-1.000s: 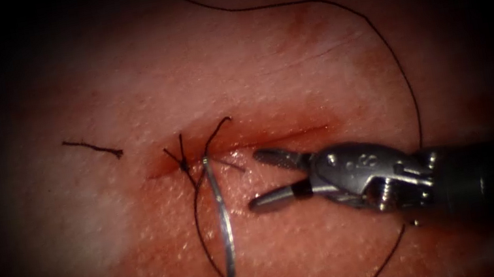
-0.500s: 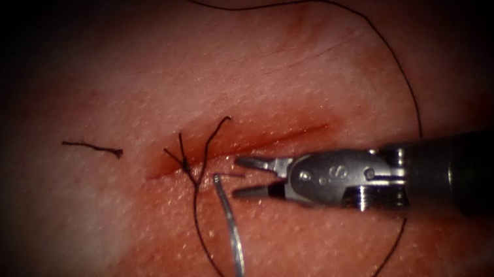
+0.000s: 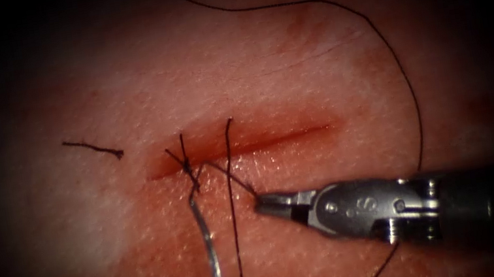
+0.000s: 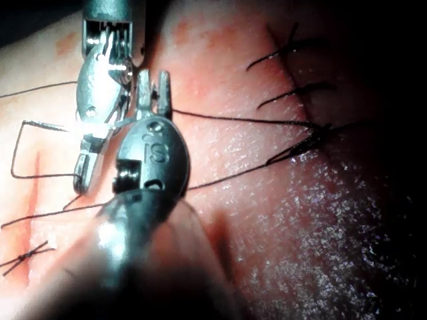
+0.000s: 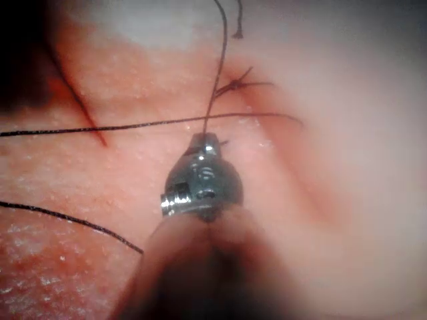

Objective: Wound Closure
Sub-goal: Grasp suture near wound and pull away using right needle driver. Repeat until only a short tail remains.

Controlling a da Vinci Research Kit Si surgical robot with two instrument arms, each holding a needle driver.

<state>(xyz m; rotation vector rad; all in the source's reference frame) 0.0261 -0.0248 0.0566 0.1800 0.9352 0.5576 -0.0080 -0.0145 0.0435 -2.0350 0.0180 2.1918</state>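
Observation:
The cut (image 3: 273,139) runs across the tissue (image 3: 315,68), with a knot (image 3: 187,166) at its left end. My right tool (image 3: 263,205) is shut on the thread that leads from the upper end of the curved needle; the right wrist view shows the same grip (image 5: 203,141). The curved needle (image 3: 213,256) lies over the tissue below the knot, not in it, and runs off the lower edge. A taut strand of thread (image 3: 234,226) stands beside it. My left tool (image 4: 152,83) has its jaws a little apart; I cannot tell whether they hold anything.
A long loop of thread (image 3: 376,32) arcs over the tissue to the right of the cut and passes behind the right shaft. A cut end of thread (image 3: 93,147) lies left of the cut. Another tool (image 4: 100,100) stands close beside the left tool.
The right tool's jaws closed on the needle's thread and moved down. The needle slid down and left, away from the cut. The curled strand by the knot has pulled straight.

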